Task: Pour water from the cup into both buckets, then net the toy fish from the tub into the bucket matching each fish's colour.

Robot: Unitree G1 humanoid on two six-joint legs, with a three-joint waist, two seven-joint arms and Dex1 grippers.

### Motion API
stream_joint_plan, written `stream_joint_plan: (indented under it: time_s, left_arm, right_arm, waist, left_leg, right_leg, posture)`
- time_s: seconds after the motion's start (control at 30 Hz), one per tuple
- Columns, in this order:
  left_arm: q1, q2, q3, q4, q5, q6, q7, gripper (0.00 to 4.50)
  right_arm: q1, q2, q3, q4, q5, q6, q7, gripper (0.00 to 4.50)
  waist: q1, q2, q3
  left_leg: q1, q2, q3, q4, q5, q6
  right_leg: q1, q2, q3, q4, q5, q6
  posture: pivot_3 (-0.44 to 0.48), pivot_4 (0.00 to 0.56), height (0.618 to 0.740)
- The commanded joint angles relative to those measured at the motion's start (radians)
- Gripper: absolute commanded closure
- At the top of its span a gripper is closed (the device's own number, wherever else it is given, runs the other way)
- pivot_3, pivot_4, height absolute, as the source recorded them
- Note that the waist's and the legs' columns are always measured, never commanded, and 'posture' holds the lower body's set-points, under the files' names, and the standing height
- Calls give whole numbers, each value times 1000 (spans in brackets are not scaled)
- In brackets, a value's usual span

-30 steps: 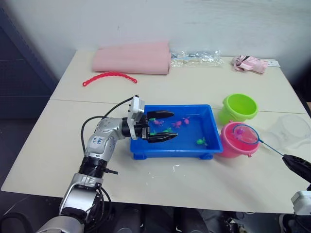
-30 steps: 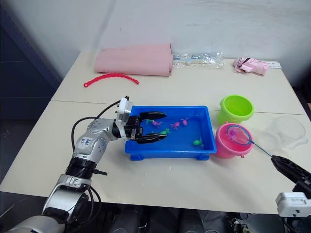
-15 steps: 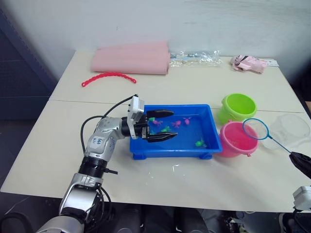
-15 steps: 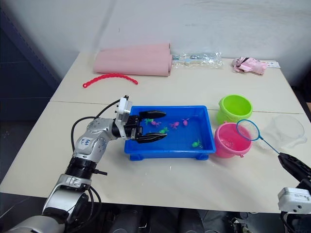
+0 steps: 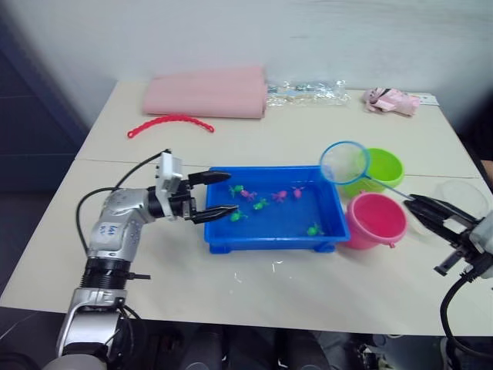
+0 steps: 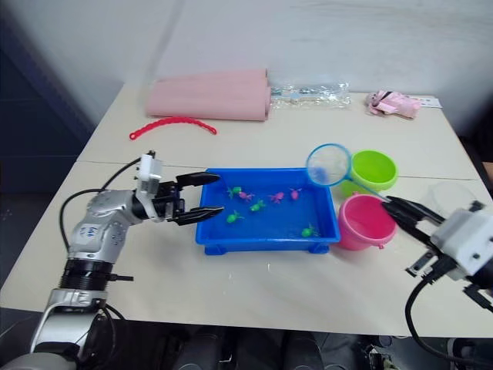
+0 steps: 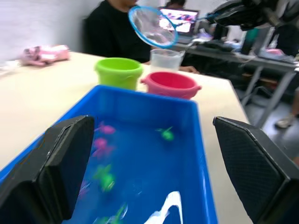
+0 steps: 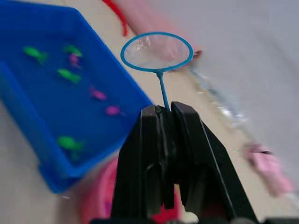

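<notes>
Right gripper (image 8: 163, 112) clamps the net (image 5: 344, 163) above the tub (image 5: 269, 239) – left gripper (image 5: 217, 194) gapes wide.

Office or lab workroom

Pale tables (image 5: 254, 139) pushed together; at 12 o'clock in the left wrist view, a seated person (image 7: 117, 32), lit monitor (image 7: 180, 18) (desks alongside).

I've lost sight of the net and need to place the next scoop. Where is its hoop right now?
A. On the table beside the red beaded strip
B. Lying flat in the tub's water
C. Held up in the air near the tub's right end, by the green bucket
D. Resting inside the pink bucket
C: the right tool is shut on the handle, and the net hangs raised over the tub corner, in front of the green bucket.
</notes>
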Motion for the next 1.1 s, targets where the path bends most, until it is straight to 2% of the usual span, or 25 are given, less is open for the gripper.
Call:
stream_joint_plan:
  time_s: [0.03, 0.23, 0.5, 0.73, 0.83, 1.1]
  left_arm:
    - [20, 34, 33, -42, -5, -11, 7, 78]
    - [60, 58, 39, -115, -6, 13, 42, 78]
    - [80, 65, 29, -194, -13, 59, 73, 78]
    - [41, 63, 2, -173, -1, 55, 51, 78]
    - [24, 59, -11, -165, 2, 51, 47, 78]
    - [12, 51, -34, -176, 5, 56, 54, 78]
  right_arm:
    - [-103, -19, 78, -63, 176, 262, -76, 4500]
    - [-261, -41, 215, -101, 293, 581, -189, 4500]
    - [-398, -13, 260, -48, 373, 883, -284, 4500]
    - [-537, 78, 339, -13, 313, 1010, -379, 4500]
    - [-580, 107, 385, -1, 226, 1011, -393, 4500]
    - [-636, 221, 397, 13, 80, 1008, -461, 4500]
  waist:
    - [4, 0, 0]
    - [5, 0, 0]
    - [1, 0, 0]
    - [0, 0, 0]
    - [0, 0, 0]
    - [0, 0, 0]
  left_leg:
    - [0, 0, 0, 0, 0, 0]
    - [-4, 0, -2, 4, -4, 1]
    - [-4, 0, 0, 5, -4, 1]
    - [-4, 1, 1, 5, -4, 1]
    - [-4, 1, 2, 5, -4, 1]
    - [-5, 1, 3, 4, -4, 1]
  right_leg:
    - [0, 0, 0, 0, 0, 0]
    - [0, 0, -1, 0, 0, 1]
    - [-1, 0, -1, 0, 0, 1]
    - [-2, 1, 0, 0, 0, 1]
    - [-3, 1, 1, 1, 0, 1]
    - [-3, 1, 1, 1, 0, 1]
  posture:
    - [0, 150, 740]
    - [0, 150, 740]
    - [0, 150, 740]
    - [0, 150, 740]
    - [0, 150, 740]
    - [0, 150, 740]
